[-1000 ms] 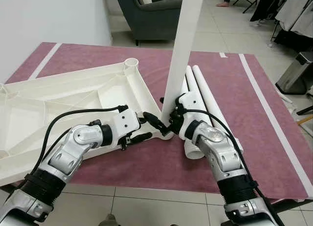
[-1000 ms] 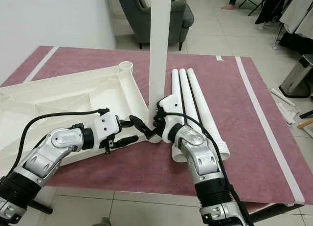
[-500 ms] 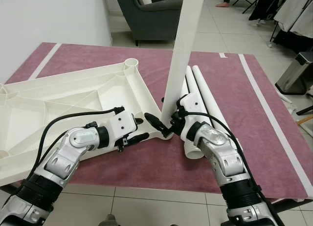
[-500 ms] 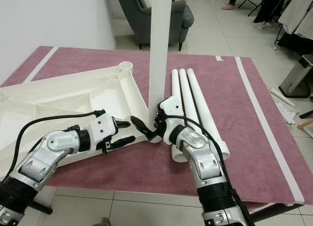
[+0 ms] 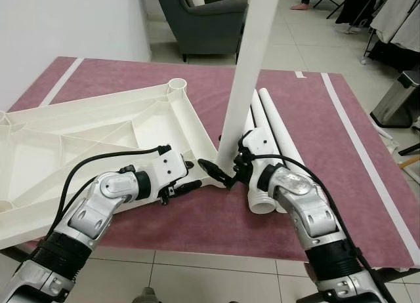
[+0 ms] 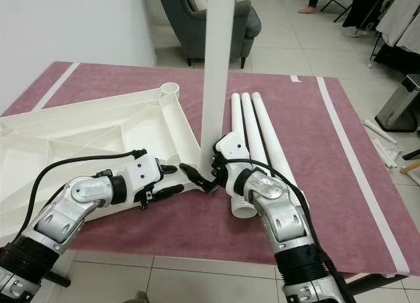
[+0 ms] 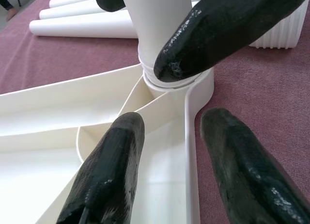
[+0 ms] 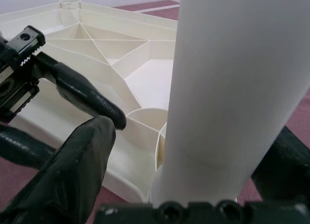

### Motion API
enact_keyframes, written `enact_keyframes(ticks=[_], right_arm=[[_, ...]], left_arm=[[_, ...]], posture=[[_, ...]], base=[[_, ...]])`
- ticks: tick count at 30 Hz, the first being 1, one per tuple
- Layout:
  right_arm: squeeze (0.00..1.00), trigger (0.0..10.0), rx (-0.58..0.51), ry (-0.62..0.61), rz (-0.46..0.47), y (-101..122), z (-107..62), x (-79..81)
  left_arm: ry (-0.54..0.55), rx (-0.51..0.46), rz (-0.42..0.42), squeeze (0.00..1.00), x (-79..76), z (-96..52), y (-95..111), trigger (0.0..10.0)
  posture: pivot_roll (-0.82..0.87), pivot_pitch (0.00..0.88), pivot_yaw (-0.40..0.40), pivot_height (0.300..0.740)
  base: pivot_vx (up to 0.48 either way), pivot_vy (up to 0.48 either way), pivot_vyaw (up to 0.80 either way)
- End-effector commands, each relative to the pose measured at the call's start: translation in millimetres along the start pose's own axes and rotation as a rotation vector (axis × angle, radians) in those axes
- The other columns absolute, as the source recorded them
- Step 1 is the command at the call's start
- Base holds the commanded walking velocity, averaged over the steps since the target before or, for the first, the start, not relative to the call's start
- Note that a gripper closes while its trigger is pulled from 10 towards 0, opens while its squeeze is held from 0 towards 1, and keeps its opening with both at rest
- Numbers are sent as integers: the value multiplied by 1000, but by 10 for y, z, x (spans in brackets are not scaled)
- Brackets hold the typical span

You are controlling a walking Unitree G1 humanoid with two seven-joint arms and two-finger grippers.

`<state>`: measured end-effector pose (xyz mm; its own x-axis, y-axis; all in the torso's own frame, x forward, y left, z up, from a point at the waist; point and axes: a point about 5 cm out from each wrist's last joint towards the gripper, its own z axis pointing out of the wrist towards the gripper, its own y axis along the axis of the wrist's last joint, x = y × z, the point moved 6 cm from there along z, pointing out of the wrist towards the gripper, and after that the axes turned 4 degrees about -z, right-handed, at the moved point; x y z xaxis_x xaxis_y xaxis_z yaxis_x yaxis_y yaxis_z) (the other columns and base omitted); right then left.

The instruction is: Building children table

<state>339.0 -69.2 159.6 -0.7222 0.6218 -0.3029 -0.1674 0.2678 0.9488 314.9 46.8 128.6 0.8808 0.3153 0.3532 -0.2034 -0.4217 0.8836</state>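
A wide mauve cloth with white border stripes (image 5: 197, 86) covers a raised table on the tiled floor, and on it lies a large white plastic ribbed tabletop (image 5: 85, 136), turned underside up, with a round open socket at its far corner (image 5: 176, 84). From the near corner of that tabletop a long white cylindrical table leg (image 5: 244, 67) rises upright, leaning slightly, its foot seated in the corner socket (image 7: 174, 83). Just beside it, to the right, three more white tubular legs (image 6: 259, 136) lie side by side on the cloth, their open ends toward the robot. A dark grey upholstered armchair (image 5: 203, 18) stands on the tiles beyond the table, and a metal pedal bin (image 5: 399, 96) sits off to the right. The right gripper (image 6: 205, 178) straddles the base of the upright leg, a black finger (image 8: 72, 175) on either side; whether the pads actually press the tube cannot be told. The left gripper (image 5: 190, 175) hovers over the tabletop's near corner with its fingers (image 7: 109, 175) spread apart, empty, tips close to the socket.
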Motion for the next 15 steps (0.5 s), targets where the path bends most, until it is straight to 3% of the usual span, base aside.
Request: enact_keyframes(ticks=[1,11,14,15], right_arm=[[0,10000,16,10,-3,-35,-43,-9],[0,10000,27,-51,1,-68,-104,-167],[0,10000,17,-76,25,-64,-125,-219],[0,10000,-33,-85,103,-6,-193,-242]], left_arm=[[29,60,-45,0,25,21,-116,10000],[-2,110,-29,0,-25,6,-222,10000],[-12,104,-35,0,-45,-6,-212,10000],[-22,120,-43,0,-72,-24,-248,10000]], posture=[[51,101,-1,740],[53,107,4,740],[57,109,7,740],[58,114,16,740]], base=[[0,0,0],[0,0,0],[0,0,0],[0,0,0]])
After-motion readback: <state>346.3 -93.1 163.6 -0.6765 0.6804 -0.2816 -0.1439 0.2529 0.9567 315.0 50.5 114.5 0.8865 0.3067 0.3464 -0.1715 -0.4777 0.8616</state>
